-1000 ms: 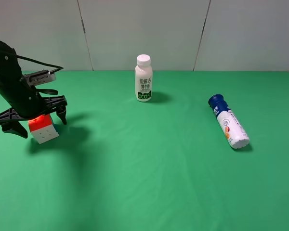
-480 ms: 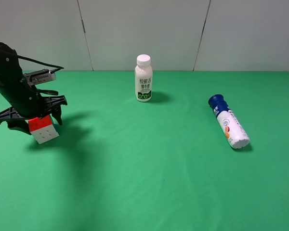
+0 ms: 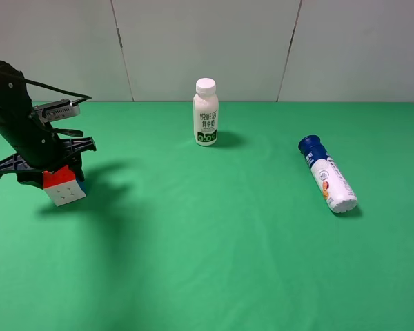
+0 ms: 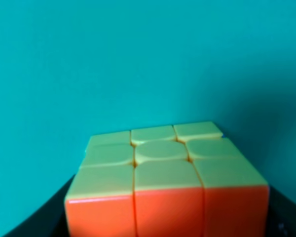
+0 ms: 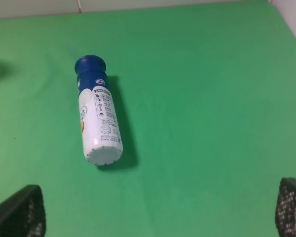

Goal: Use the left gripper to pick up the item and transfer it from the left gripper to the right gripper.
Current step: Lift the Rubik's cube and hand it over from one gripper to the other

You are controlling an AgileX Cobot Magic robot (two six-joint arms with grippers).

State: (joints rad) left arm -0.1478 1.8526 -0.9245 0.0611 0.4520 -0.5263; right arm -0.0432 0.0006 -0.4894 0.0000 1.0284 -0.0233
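Narrower now, left gripper [image 3: 57,178], seemingly tight around item [image 3: 64,189]; right gripper [image 5: 156,210] wide.

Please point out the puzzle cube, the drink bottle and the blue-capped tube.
puzzle cube [image 3: 65,194]: exterior high view, white face.
drink bottle [image 3: 205,122]: exterior high view, label.
blue-capped tube [image 5: 99,120]: right wrist view, white body.

Chinese print on bottle [image 3: 205,114] — too small

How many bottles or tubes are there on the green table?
2. The white drink bottle stands upright near the back middle; the blue-capped tube lies on its side at the right. None seems hidden.
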